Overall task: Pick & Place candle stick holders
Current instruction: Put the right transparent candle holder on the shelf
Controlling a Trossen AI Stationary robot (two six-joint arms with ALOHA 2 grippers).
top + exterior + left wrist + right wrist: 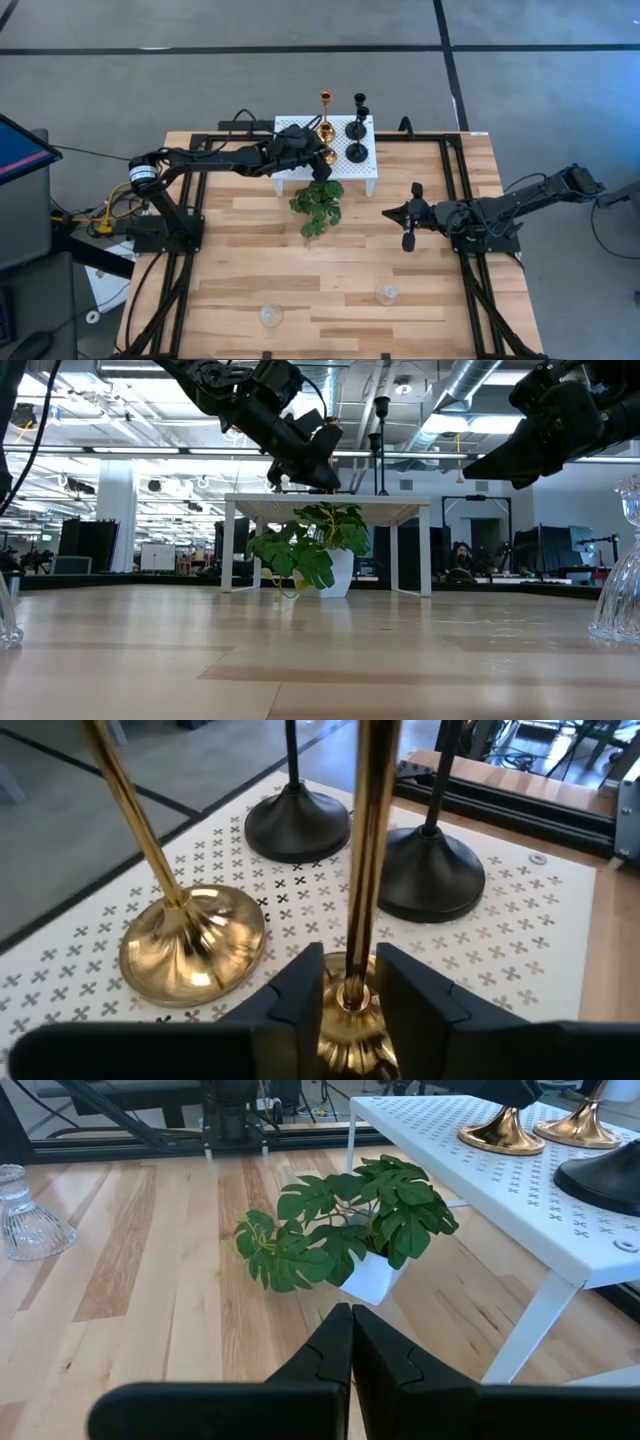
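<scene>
Left gripper (pixel 348 992) is open around the stem of a gold holder on the white stand; right gripper (pixel 351 1342) hangs with fingers pressed together, holding nothing.

The left fingers (pixel 300 992) stand open around the stem of one gold candle holder (pixel 358 850), whose base sits on the white stand (pixel 520 920). Just beside those fingers stands the second gold holder (pixel 190 935); beyond them are two black holders (pixel 296 818) (pixel 430 870), all four on the stand. Ahead of the right fingers sits one green plant (pixel 340 1230) in a white pot on the wooden table (pixel 130 1310). Two clear glass holders (pixel 270 316) (pixel 386 293) stand well apart from both grippers, near the table's front edge. No writing can be read.
</scene>
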